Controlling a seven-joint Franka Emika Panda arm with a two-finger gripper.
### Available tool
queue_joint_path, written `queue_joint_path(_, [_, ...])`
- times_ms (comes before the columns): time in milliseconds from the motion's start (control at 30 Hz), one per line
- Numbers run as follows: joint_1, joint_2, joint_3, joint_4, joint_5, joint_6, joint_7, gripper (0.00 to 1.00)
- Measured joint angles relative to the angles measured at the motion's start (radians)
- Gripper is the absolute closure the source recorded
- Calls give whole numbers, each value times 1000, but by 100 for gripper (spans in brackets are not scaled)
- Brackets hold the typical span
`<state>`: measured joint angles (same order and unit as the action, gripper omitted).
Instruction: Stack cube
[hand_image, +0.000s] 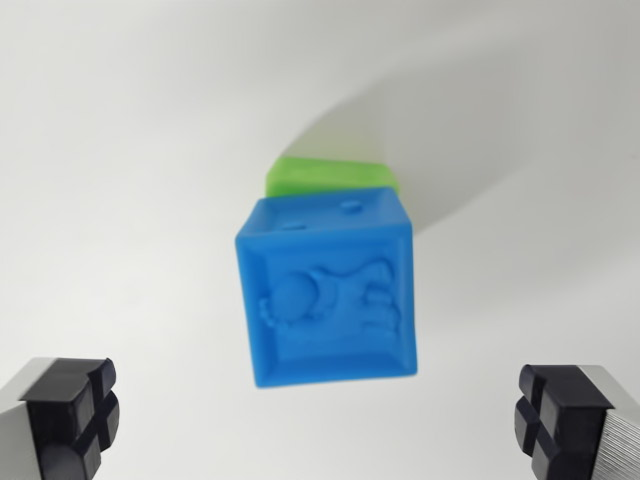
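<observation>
- The pincer (320, 420) is seen spread wide, nothing being held between its jaws; one black-padded fingertip (72, 410) is found at the wrist view's lower left corner and the other at the lower right.
- The blue cube (328, 290) is located above the gap between the fingertips, roughly midway across, clear of both pads and touched by neither.
- A raised figure is moulded into the blue cube's facing side, and small studs are seen on its upper face.
- The blue cube is set on the green cube (330, 177), of which only a strip shows past the blue cube's far edge.
- Both cubes are carried by the white worktop (120, 150), whose edges are not in view; a soft shadow is cast toward the wrist view's upper right.
</observation>
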<state>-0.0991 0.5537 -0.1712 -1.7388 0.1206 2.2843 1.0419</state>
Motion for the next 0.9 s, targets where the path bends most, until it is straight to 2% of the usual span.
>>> queue_joint_path(467, [4, -81, -8, 31, -18, -110, 12, 0])
queue_joint_path(900, [4, -141, -11, 90, -35, -227, 22, 0])
